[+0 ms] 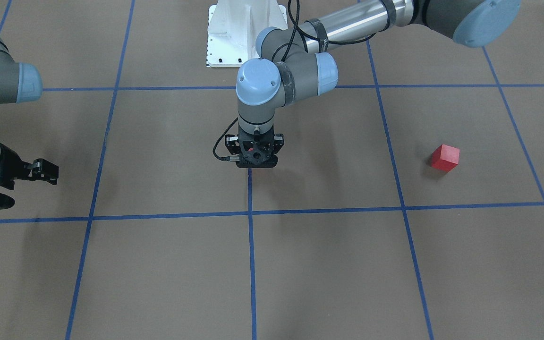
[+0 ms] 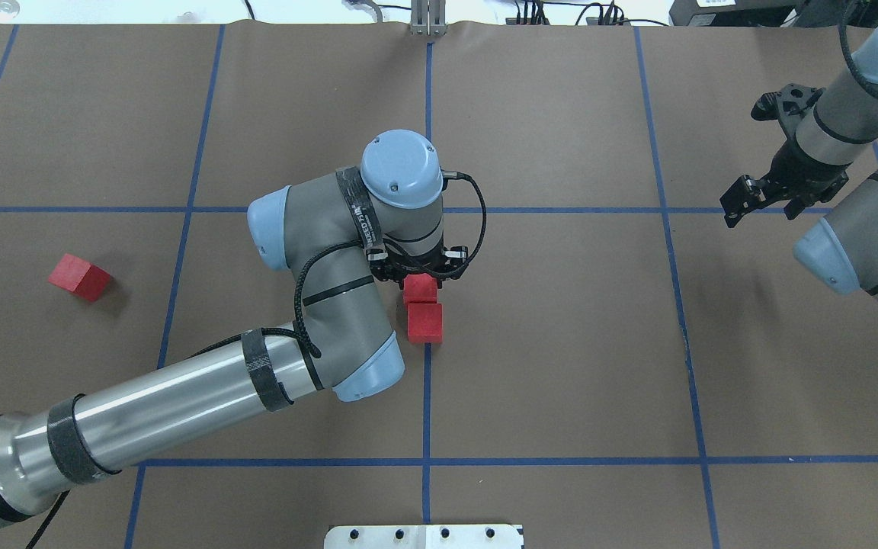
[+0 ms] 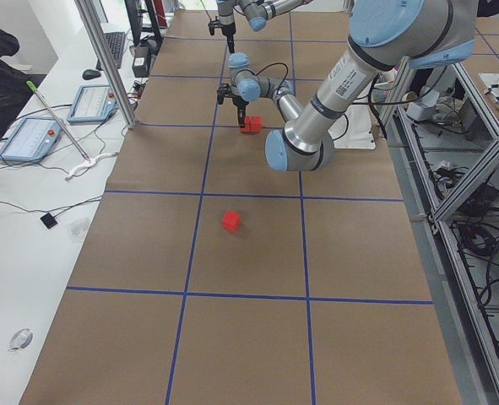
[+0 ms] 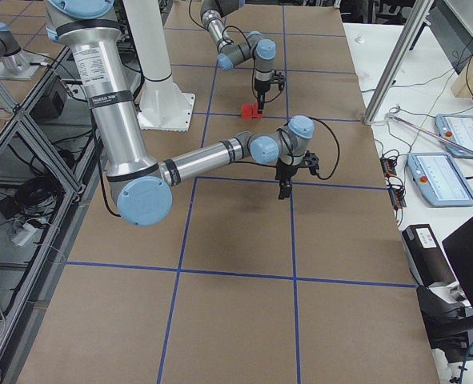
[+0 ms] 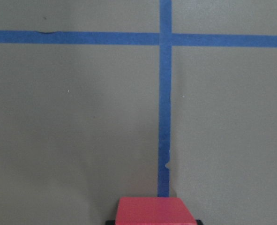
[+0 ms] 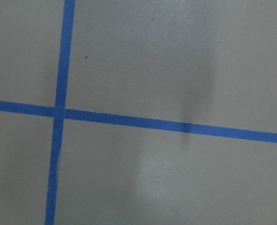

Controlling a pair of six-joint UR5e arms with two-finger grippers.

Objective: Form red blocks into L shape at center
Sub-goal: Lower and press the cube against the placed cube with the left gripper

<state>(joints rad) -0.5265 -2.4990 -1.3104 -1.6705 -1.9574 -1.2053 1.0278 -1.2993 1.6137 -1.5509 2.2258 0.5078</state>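
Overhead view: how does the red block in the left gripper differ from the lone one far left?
The centre block is at the middle tape line, square to it; the lone block lies beyond the next line on the robot's left, turned askew. The centre block is held by the left gripper and appears to touch a second block; the lone block stands free. Both are plain red cubes of like size.

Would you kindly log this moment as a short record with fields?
left gripper: closed around one red block at the centre line
second block: right beside it, nearer the robot
third block: alone, far on the robot's left
right gripper: open, empty, off to the side
L shape: not yet formed
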